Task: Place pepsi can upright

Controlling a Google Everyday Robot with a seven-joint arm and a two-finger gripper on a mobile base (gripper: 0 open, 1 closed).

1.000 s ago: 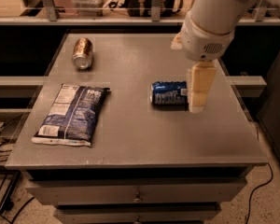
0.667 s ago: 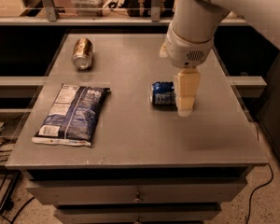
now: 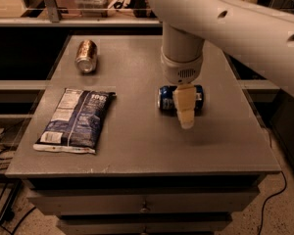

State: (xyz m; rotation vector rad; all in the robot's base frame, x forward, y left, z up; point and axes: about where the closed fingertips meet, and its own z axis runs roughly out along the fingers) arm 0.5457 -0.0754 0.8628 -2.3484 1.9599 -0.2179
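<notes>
The pepsi can [image 3: 165, 98], dark blue, lies on its side on the grey table [image 3: 137, 146], right of centre. My gripper [image 3: 185, 116] hangs from the white arm directly in front of and over the can, so it covers the can's middle. Its cream-coloured finger [image 3: 184, 105] points down toward the table. Only the can's two ends show on either side of the finger.
A bronze can [image 3: 86, 56] lies on its side at the back left. A flat blue-and-white snack bag [image 3: 77, 119] lies at the front left. The table's front edge has drawers below it. Shelving runs behind the table.
The arm and gripper have moved left across the table, from the can's right end to over its middle. The can lies as before.
</notes>
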